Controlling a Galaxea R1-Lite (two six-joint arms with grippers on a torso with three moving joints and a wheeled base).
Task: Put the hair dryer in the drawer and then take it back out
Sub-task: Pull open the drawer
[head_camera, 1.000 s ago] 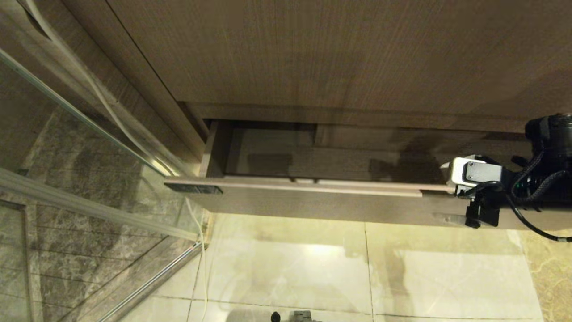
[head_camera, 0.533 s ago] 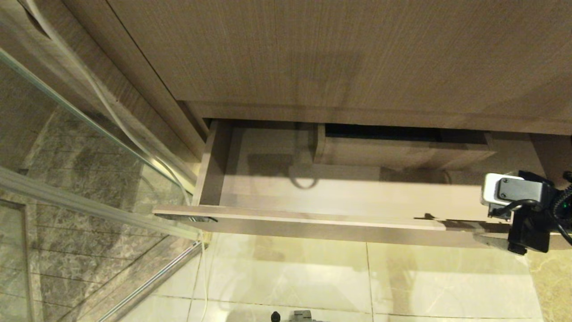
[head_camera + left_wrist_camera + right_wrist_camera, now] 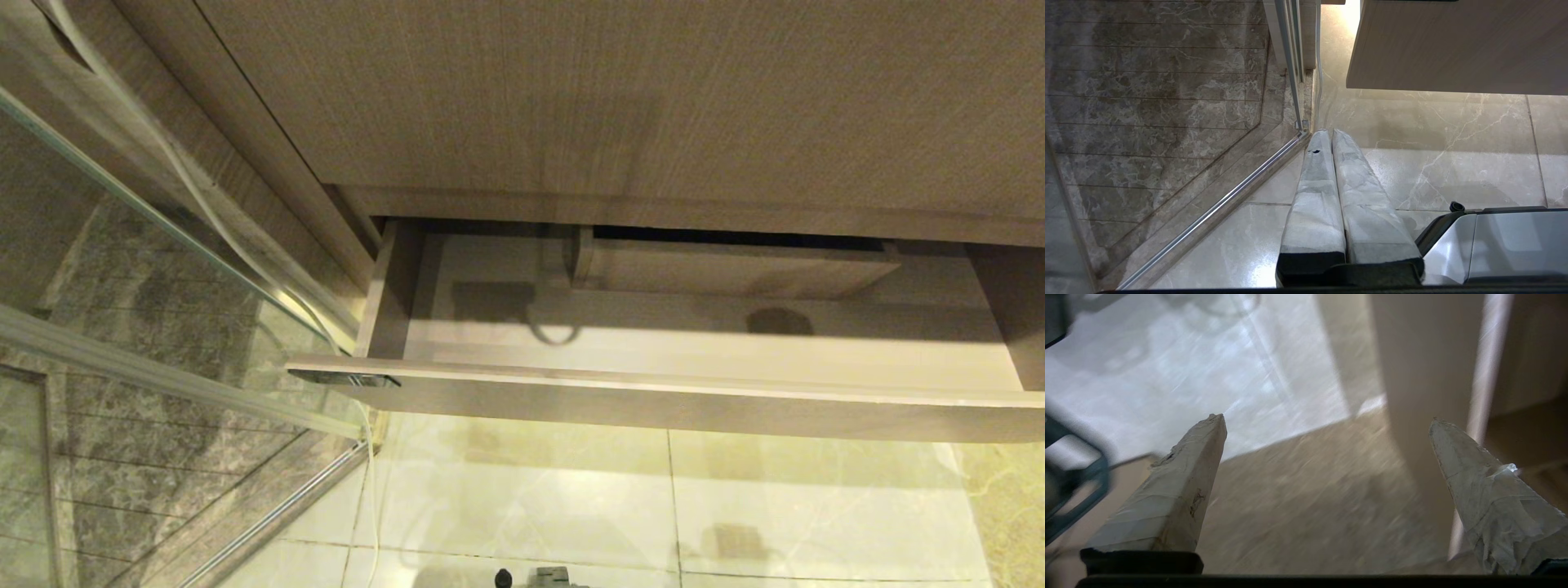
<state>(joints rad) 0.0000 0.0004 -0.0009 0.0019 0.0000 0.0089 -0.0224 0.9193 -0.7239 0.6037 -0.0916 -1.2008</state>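
Although the drawer (image 3: pixel 653 400) stands pulled out from the vanity, the hair dryer shows in none of the views, so its place relative to either gripper cannot be told. The drawer's light wood-grain floor is lit along the front and shaded toward the back, where the boxed cut-out (image 3: pixel 735 273) rises against the rear wall. A small dark label (image 3: pixel 343 379) sits at the left corner of the narrow front. A thin loop-shaped shadow and a rounder dark patch fall on the drawer floor. Above the drawer hangs the taller wood-grain panel (image 3: pixel 612 98) of the cabinet.

Neither arm appears in the head view. The right gripper (image 3: pixel 1327 420) shows only in its own wrist view, its two tape-wrapped fingers (image 3: pixel 1180 490) spread wide with nothing between them; behind them lie blurred wood-grain surfaces and pale floor tile, and how near it is to the drawer cannot be judged. The left gripper (image 3: pixel 1329 131) hangs low over the floor, pointing toward the corner where the shower's metal track (image 3: pixel 1229 192) meets the tiles; its padded fingers (image 3: pixel 1314 196) are pressed together and hold nothing. The drawer front's underside (image 3: pixel 1453 45) is seen above and beyond it, well apart.

To the left, a glass shower door (image 3: pixel 122 245) stands beside the vanity, with a white cord (image 3: pixel 371 490) trailing down along its edge onto the pale marble floor (image 3: pixel 571 498).
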